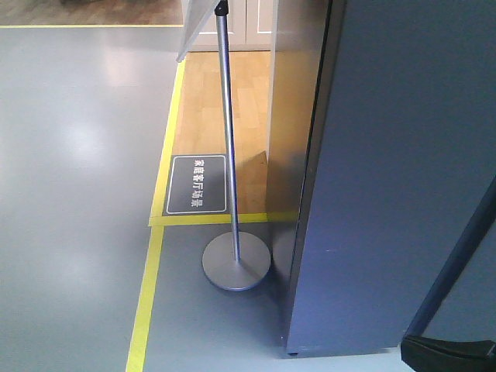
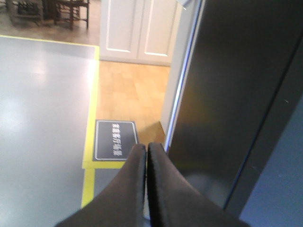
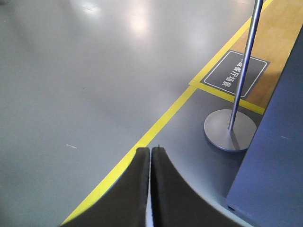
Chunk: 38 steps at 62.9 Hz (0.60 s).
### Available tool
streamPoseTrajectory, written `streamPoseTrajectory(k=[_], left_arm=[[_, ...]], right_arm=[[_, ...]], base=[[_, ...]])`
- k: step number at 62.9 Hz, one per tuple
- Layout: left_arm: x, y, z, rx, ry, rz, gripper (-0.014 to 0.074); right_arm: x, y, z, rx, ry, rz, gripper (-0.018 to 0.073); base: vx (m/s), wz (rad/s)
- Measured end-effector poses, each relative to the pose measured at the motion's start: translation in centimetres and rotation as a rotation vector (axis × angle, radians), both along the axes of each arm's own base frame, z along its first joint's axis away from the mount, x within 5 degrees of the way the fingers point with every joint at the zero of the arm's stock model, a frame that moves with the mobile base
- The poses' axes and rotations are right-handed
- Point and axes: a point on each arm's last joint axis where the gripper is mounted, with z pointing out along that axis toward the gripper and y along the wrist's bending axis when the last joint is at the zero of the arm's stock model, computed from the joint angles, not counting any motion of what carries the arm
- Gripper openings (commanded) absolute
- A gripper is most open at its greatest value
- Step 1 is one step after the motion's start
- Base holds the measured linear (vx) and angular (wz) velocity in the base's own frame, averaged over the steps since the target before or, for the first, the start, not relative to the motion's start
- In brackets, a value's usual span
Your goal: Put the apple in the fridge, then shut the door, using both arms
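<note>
The fridge (image 1: 395, 178) stands tall on the grey floor at my right in the front view, its dark grey-blue outer face filling that side from top to bottom, with a narrow dark seam running down its left edge. From my left wrist view the door (image 2: 232, 94) shows as a dark, glossy panel with a thin pale strip along its far edge. From my right wrist view only the lower blue-grey corner shows. I cannot see the apple.
</note>
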Motion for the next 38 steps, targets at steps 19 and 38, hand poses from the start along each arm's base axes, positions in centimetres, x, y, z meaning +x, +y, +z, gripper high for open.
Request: streamPoseTrajectory(k=[19,38], left_arm=[[-1.19,0.72,-0.14,0.035,-0.037,0.075,-0.0006],[-1.16,0.68,0.12,0.035,-0.065,0.074,-0.0006]], right_arm=[[-0.03,0.03,-0.01,0.001,0.003,0.004,-0.0003],[-0.14,0.11,-0.05,0.003,0.012,0.017,-0.0003]], base=[[0.00,0.00],[0.00,0.00]])
